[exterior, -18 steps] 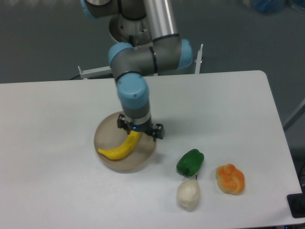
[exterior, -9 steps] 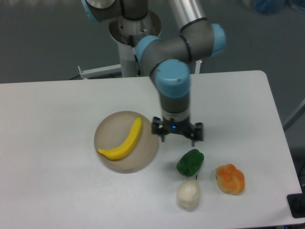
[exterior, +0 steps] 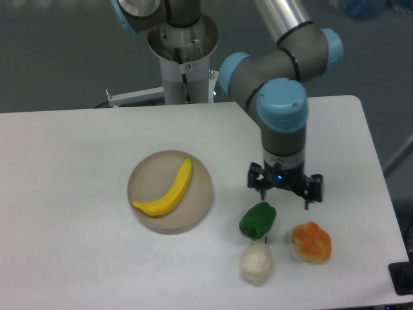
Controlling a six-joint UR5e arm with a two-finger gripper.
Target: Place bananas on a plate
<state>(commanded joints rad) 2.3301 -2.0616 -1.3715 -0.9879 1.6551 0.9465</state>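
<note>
Three toy foods sit nearest the camera on the white worktop (exterior: 77, 168): a whitish lumpy piece (exterior: 255, 265), an orange lumpy fruit (exterior: 312, 242) and a green pepper (exterior: 258, 219). Just behind them hangs the claw (exterior: 284, 192), fingers spread apart and holding nothing. Farther left, one yellow banana (exterior: 166, 192) lies diagonally across the tan plate (exterior: 200, 201). Beyond stands the arm's base column (exterior: 184, 51).
</note>
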